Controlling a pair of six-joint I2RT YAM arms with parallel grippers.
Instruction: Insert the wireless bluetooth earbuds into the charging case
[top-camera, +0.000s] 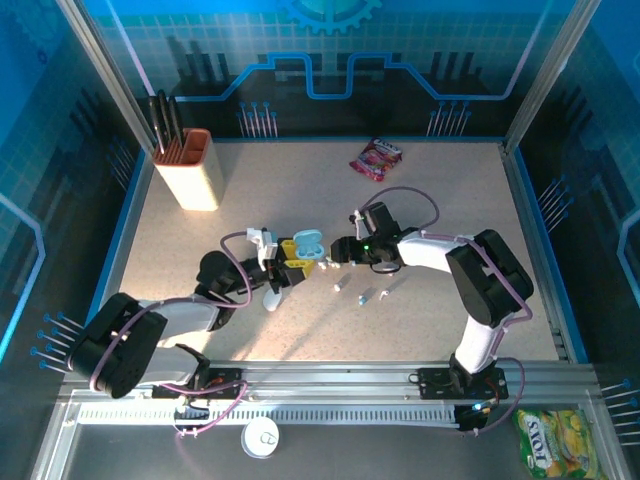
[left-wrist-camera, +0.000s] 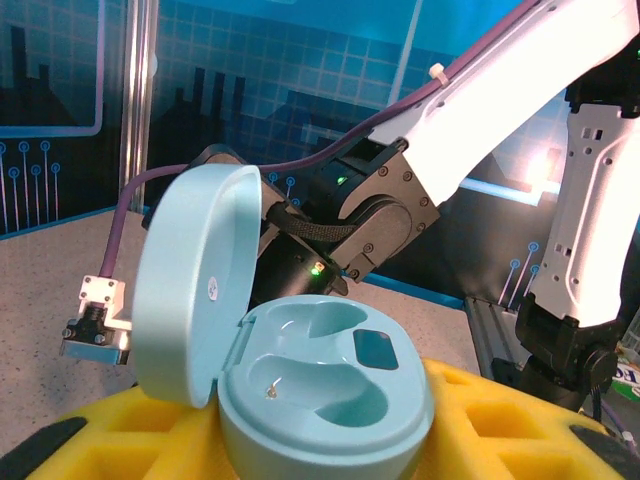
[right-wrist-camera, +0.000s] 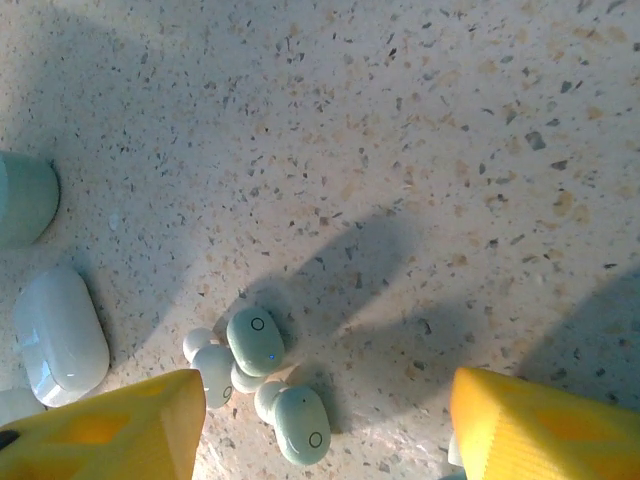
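The left gripper (left-wrist-camera: 320, 445) is clamped on the open blue case (left-wrist-camera: 300, 365); the right gripper (right-wrist-camera: 320, 425) is apart over earbuds (right-wrist-camera: 256, 340), bottom middle

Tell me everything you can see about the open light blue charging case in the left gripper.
The light blue charging case is a smooth, rounded plastic pebble, hinged open, its lid standing up on the left in the left wrist view. Both earbud wells look empty; a small dark rectangle sits on the deck between them, toward their right ends. It sits upright between the yellow fingers of the left gripper, which touch its base.
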